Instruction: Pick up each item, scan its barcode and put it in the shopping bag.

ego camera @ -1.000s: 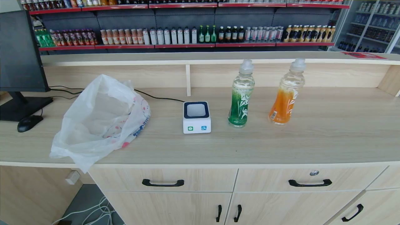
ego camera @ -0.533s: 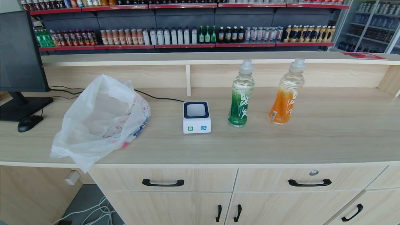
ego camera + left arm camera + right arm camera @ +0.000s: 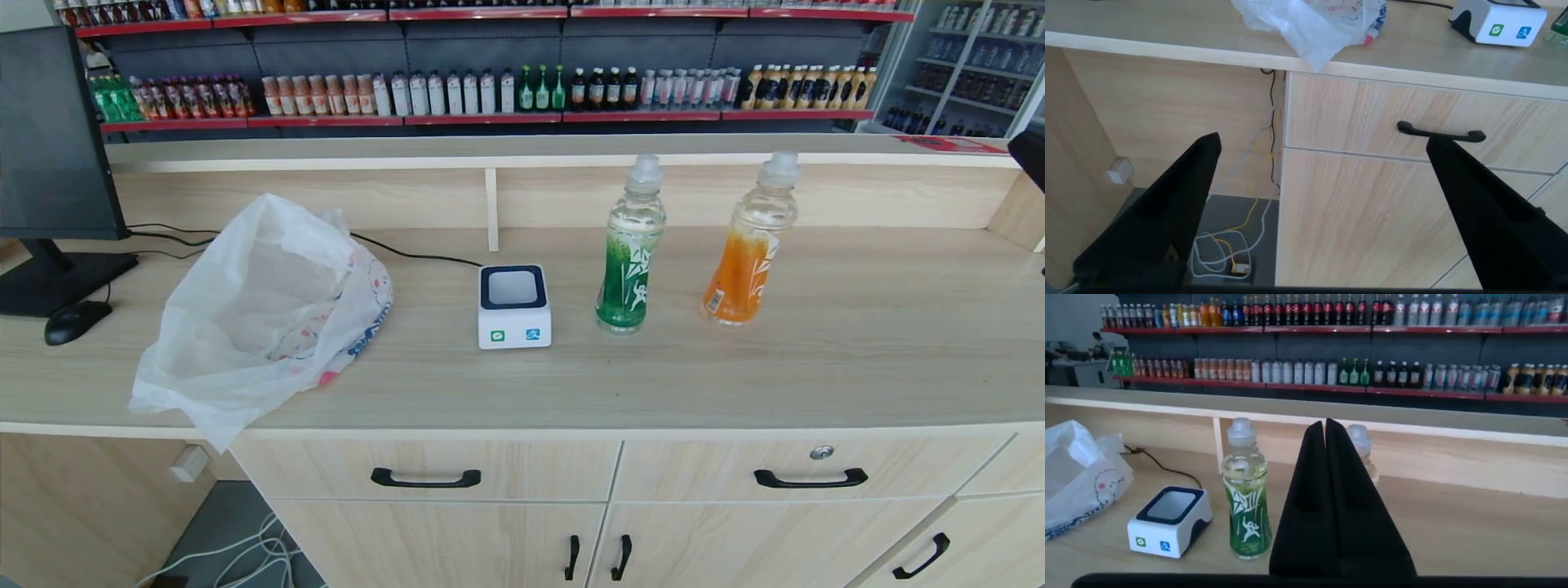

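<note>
- Two bottles stand upright on the counter [image 3: 857, 359], right of the scanner [image 3: 513, 306]: the green bottle [image 3: 629, 249] near it, the orange bottle [image 3: 743, 245] farther right. The bag [image 3: 261, 310] slumps left of the scanner, one corner hanging over the front edge.
- Your right gripper [image 3: 1325, 425], pressed together and empty, points at the bottles. Your left gripper [image 3: 1323, 140], spread wide and empty, hangs below counter level, facing the drawers.
- Risk: drive in with the right fingers pressed together and you likely topple the tall, narrow green bottle, and it may take the orange one with it.
- Risk: the bag's mouth sags. A bottle dropped short may miss it or drag the bag off the edge.
- Risk: the scan may fail. The green bottle shows no barcode from here, so you probably need to turn it.
- Labels: white artwork on the green label. On the orange label there is a small barcode-like patch low down. The scanner's front has two icons, one green and one blue. The bag carries red and blue print. No wording is readable.
</note>
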Robot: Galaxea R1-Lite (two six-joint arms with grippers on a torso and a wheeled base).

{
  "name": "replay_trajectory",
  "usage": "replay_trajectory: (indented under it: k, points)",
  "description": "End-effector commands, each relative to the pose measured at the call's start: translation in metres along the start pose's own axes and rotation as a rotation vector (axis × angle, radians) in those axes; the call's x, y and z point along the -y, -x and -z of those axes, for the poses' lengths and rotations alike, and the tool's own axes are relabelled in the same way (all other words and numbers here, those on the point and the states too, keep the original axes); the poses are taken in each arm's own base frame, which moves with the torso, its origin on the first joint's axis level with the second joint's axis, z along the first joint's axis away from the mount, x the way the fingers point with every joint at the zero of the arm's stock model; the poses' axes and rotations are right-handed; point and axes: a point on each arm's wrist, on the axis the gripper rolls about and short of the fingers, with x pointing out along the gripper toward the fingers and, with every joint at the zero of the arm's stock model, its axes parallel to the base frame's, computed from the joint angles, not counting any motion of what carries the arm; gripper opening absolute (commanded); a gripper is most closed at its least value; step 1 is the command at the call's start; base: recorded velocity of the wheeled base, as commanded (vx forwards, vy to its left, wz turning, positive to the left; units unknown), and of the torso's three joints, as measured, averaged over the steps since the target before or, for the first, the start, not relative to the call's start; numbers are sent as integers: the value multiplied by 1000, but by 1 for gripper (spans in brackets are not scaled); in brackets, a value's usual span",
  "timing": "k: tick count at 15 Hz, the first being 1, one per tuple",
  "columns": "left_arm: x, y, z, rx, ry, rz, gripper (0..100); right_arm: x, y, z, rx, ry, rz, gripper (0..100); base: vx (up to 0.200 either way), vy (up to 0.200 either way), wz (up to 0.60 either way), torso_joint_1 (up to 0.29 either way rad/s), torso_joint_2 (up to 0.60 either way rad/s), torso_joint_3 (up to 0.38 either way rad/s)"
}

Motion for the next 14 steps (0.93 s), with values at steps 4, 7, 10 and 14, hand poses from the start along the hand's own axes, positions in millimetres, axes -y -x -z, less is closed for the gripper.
replay_trajectory:
  k: [4,7,10,14]
  points:
    - [0,0,0,-1,1,-1,100,-34,-62,59,-96,-35,-139,0,0,0,0,0,0,0]
    - [0,0,0,-1,1,-1,100,-46,-66,74,-117,-56,-176,100,0,0,0,0,0,0]
    - [0,0,0,-1,-4,0,100,-76,-53,103,-232,-119,-251,100,0,0,0,0,0,0]
    - [0,0,0,-1,-2,-1,100,-76,-68,132,-286,-142,-206,100,0,0,0,0,0,0]
